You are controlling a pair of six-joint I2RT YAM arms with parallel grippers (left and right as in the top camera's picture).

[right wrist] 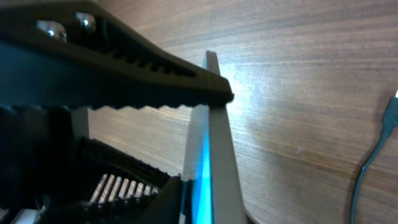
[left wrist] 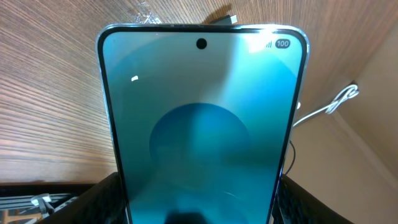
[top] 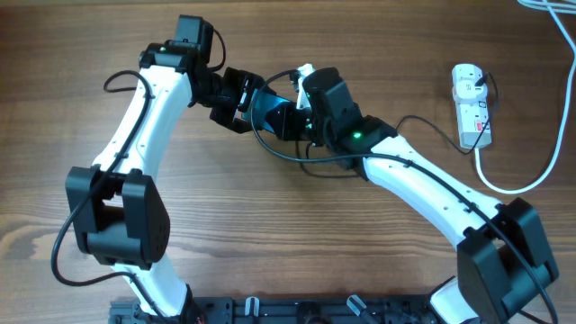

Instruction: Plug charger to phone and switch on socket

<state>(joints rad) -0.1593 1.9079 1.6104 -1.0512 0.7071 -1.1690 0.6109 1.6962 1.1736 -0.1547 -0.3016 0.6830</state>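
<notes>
The phone point(left wrist: 199, 130), its cyan screen lit, is held off the table by its lower end in my left gripper point(left wrist: 199, 214), whose fingers press on both long sides. From overhead the phone point(top: 270, 103) sits between the two grippers. My right gripper point(right wrist: 199, 140) has its fingers nearly closed on the phone's edge; the phone point(right wrist: 214, 174) stands edge-on right at its fingertips. The charger's black cable and plug tip point(right wrist: 376, 152) lie loose on the table to the right. The white socket point(top: 470, 103) lies at the far right, with the thin black cable point(top: 430, 131) running from it.
A thick white cord point(top: 540, 171) loops from the socket toward the table's right edge. Both arms cross over the middle of the wooden table point(top: 270, 234). A black rail point(top: 297, 310) runs along the front edge.
</notes>
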